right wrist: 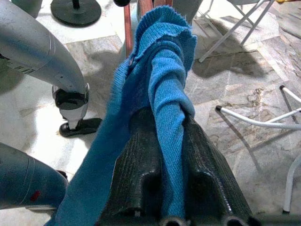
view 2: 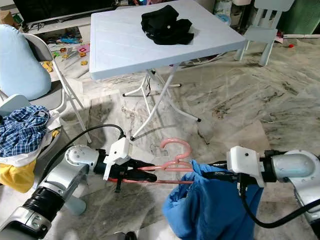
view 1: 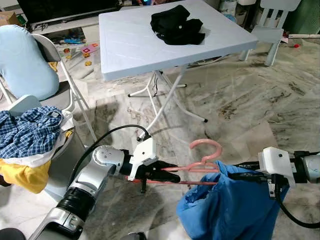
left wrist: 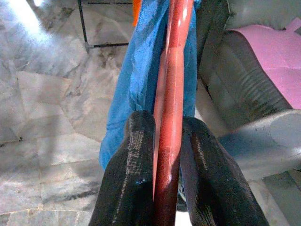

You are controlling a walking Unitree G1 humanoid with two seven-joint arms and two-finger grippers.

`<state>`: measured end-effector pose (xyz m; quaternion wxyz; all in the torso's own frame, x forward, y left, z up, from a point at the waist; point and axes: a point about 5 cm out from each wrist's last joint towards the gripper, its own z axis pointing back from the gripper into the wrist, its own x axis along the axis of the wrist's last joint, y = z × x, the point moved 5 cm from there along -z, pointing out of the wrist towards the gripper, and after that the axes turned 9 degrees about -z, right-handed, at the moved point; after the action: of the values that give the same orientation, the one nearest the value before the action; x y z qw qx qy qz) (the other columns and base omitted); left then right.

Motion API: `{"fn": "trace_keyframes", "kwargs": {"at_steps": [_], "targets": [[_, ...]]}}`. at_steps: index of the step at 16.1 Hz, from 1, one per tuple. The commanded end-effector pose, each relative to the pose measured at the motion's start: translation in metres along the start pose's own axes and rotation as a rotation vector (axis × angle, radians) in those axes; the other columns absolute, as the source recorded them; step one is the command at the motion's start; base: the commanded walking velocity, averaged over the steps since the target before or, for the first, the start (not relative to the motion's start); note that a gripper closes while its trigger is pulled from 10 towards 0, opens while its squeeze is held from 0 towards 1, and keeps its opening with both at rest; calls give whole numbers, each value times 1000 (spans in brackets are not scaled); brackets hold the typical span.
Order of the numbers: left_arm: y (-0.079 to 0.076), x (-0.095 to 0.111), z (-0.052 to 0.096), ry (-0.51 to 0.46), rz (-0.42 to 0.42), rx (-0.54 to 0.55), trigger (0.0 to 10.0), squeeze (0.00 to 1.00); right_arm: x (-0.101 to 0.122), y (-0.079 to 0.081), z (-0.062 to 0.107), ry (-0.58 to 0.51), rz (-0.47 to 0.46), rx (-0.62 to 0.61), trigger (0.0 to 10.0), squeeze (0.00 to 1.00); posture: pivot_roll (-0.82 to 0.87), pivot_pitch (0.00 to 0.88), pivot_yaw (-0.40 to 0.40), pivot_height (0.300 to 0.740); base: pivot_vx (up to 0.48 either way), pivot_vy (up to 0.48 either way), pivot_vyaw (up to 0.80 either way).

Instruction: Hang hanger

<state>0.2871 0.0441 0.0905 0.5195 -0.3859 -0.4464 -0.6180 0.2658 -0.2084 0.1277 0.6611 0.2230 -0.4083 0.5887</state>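
- Left eye view: held a pink hanger (view 1: 200, 167) level in front of the robot, low over the marble floor (view 1: 240, 105), nearer the camera than the white folding table (view 1: 130, 45). Left gripper (view 1: 167, 172) clamped on the hanger's left end; right gripper (view 1: 235, 175) pinched into the blue garment (view 1: 225, 205) draped over the hanger's right end. Hook turned upward, free of cloth.
- Right eye view: same scene. Black clothing (view 2: 165, 24) heaped on the table top; a folding chair (view 2: 50, 75) with a pale blue cushion (view 2: 17, 62) left of the table, a checked shirt (view 2: 22, 131) piled on other laundry nearer the camera than that chair; a white child's chair (view 2: 262, 35) right of the table. No rail or rack made out near the table, so probably had to turn and find one first. The table legs ahead and the laundry pile at the left looked likeliest to snag a swinging hem.
- Left wrist view: both black fingers (left wrist: 127, 183) closed tight on the reddish bar, blue cloth hanging beyond them. Grip looked firm; best kept so, with the bar level, lest the garment slide off.
- Right wrist view: fingers (right wrist: 141, 160) shut on a fold of blue knit, seemingly cloth alone rather than bar. Before hooking, better judged to let the cloth go or settle it squarely, and to keep the hook uppermost and unobstructed.
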Motion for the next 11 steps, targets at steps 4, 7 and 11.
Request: {"fn": "trace_keyframes", "kwargs": {"at_steps": [4,7,11], "targets": [[1,-4,4,36,-3,-12,0,0,10,-8,-2,-20,47,-19,10000,0,-123,61,83,740,0,0,0],[3,-7,3,34,4,6,0,0,10,-12,-6,-25,39,-36,10000,0,-121,56,82,740,0,0,0],[9,-13,0,-2,37,110,0,0,3,-24,-15,-35,-105,-77,10000,1000,-115,57,70,740,0,0,0]]}}
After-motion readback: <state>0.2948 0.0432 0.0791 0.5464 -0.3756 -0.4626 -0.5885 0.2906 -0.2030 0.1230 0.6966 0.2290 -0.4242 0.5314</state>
